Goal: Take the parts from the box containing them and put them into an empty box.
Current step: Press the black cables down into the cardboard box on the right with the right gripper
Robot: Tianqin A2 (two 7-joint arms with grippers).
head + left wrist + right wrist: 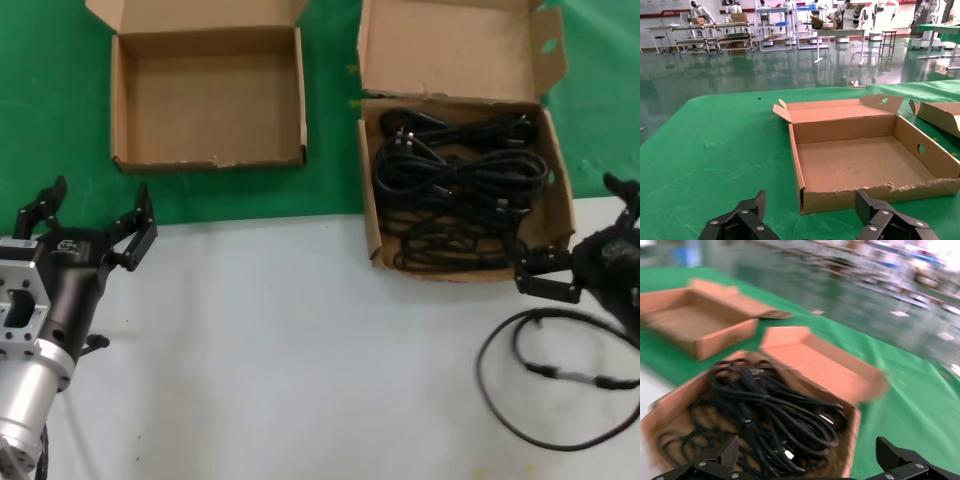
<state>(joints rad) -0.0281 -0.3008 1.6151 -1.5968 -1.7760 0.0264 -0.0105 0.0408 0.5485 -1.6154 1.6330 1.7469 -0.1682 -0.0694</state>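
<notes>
The right tool [590,240] hung with its fingers spread wide and holding nothing, just near and right of the box containing them [369,190], where the parts [455,185] lay in a tangled black heap. The right arm's own thin black cable [545,375] hung looped over the pale worktop [300,340] just nearer than that tool. At the near left, the left tool [88,212] was also wide and empty, pointing toward the empty box [118,100] on the far green cloth [40,100].

Right arm's own thin black cable [560,375] hangs looped over pale table [300,350], near right front edge; green cloth [50,100] covers far half.
</notes>
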